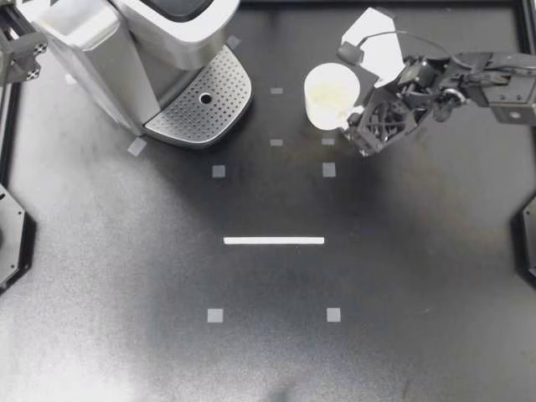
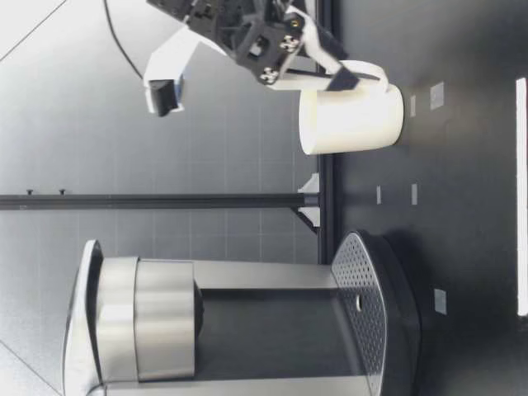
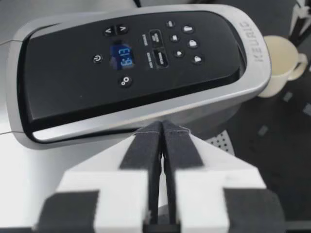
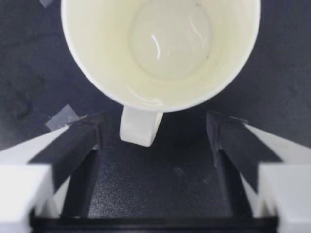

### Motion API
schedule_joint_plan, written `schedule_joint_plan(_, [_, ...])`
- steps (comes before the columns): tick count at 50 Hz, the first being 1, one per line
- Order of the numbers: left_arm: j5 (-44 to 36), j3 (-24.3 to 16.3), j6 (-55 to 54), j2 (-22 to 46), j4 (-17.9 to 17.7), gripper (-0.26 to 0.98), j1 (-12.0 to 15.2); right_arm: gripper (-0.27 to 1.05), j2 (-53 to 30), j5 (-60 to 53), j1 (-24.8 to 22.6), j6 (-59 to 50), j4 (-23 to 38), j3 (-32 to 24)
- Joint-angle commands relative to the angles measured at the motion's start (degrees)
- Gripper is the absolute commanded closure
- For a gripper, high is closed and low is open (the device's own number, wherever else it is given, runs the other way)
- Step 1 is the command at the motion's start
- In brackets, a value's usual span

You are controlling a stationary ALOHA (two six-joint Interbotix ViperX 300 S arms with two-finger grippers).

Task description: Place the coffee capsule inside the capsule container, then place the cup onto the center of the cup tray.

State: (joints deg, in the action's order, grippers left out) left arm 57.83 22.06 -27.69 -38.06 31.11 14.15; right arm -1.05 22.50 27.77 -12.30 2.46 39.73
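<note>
One glossy cream cup (image 1: 331,96), round and empty, stands on the matte black desk (image 1: 268,360) at 3 o'clock from the perforated metal cup tray (image 1: 201,105) (well apart). My right gripper (image 1: 353,89) gapes wide, its two fingers flanking the looped handle (image 4: 140,127) without touching. My left gripper (image 3: 163,133) is pinched closed on nothing over the one silver coffee machine (image 1: 126,42).

Cream cup (image 1: 332,95), perforated silver cup tray (image 1: 188,117)
</note>
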Motion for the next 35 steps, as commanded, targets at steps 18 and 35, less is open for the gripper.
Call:
schedule_joint_plan(18, [-0.9, 0.3, -0.3, -0.4, 0.4, 0.67, -0.2, 0.38, 1.2, -2.2, 0.4, 0.0, 0.0, -1.3])
schedule_joint_plan(35, [-1.0, 0.9, -0.5, -1.2, 0.4, 0.67, 0.0, 0.5, 1.2, -2.5, 0.4, 0.4, -0.1, -1.2])
